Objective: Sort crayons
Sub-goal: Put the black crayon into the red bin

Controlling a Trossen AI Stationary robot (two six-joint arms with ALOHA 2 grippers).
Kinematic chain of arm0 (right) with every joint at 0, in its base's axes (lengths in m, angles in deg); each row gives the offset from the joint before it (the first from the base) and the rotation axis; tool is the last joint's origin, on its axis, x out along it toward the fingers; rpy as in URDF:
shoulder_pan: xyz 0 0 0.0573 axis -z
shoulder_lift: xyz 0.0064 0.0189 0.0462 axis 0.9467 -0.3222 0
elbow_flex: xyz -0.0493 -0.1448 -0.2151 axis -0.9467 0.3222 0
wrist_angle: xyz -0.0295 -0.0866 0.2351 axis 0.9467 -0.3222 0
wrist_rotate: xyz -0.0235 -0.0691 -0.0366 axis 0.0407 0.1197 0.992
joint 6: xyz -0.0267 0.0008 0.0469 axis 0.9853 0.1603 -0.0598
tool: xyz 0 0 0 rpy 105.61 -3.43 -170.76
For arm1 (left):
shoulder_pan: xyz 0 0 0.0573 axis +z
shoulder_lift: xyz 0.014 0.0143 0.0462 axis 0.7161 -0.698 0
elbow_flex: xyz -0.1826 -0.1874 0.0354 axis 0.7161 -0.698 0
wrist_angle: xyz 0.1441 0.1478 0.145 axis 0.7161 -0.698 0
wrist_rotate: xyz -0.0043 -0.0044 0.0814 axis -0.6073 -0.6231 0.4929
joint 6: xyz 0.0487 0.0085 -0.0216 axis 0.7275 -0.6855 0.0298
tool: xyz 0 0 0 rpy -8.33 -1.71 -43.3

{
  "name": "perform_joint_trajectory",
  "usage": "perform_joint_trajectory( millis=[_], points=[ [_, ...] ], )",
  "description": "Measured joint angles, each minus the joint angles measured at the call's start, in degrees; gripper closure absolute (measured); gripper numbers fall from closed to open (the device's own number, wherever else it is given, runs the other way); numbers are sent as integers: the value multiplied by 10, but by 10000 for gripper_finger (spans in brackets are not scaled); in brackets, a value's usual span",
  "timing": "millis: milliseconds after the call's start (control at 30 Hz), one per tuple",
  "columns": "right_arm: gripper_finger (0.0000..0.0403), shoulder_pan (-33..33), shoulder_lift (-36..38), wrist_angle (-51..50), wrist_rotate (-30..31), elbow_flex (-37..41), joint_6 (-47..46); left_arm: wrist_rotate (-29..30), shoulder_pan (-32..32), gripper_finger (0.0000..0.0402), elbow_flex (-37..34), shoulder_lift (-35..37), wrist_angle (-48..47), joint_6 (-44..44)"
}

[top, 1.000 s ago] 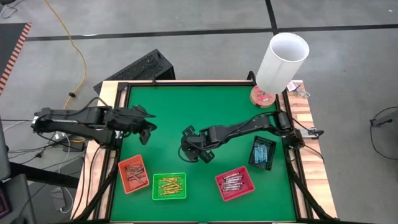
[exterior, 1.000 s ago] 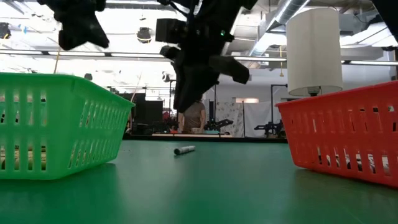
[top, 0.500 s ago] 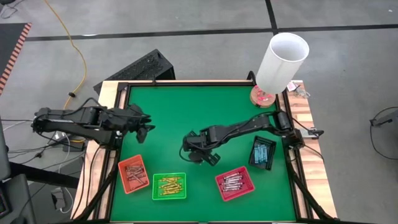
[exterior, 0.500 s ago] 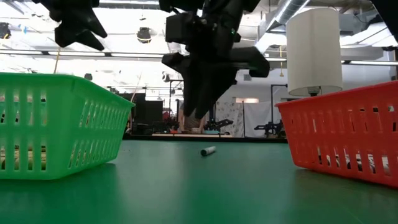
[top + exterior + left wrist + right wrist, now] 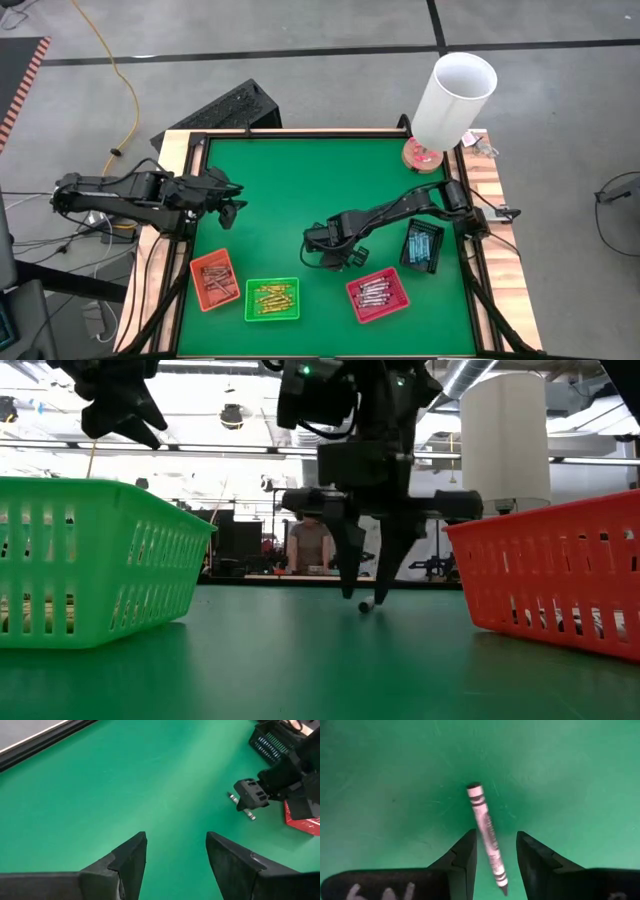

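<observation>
One silvery grey crayon (image 5: 487, 832) lies flat on the green mat (image 5: 290, 180), just left of the red tray (image 5: 378, 294). My right gripper (image 5: 496, 834) points down over it, open, with one finger on each side of the crayon and its tips just above the mat (image 5: 366, 592). The high view hides this crayon under the gripper (image 5: 333, 258). Other crayons lie sorted in the orange tray (image 5: 214, 280), the green tray (image 5: 272, 298), the red tray and the black tray (image 5: 422, 246). My left gripper (image 5: 176, 837) hovers open and empty near the table's left edge (image 5: 235, 203).
The orange, green and red trays stand in a row along the near edge, the black tray farther back by the right edge; the green (image 5: 90, 560) and red (image 5: 560, 580) trays flank the low view. A white cylinder lamp (image 5: 455, 95) stands at the far right corner. A person stands in the room beyond the table (image 5: 310, 550).
The grey crayon has rolled and turned toward the table's right, ending end-on to the low view. My right gripper has followed it toward the right and near edges, come down and opened, so its fingers now straddle the crayon. My left gripper has drawn back slightly toward the table's left edge.
</observation>
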Motion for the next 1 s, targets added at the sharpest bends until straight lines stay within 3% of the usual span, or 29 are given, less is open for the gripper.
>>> perform_joint_trajectory(
  millis=[433, 1000],
  points=[
    [283, -3, 4, 5, 14, 37, 16, 15, 0, 207, 0, 0, -8, -8],
    [397, -3, 3, 19, 15, 39, -61, 33, 0, 207, 0, 0, -8, -10]
  ],
)
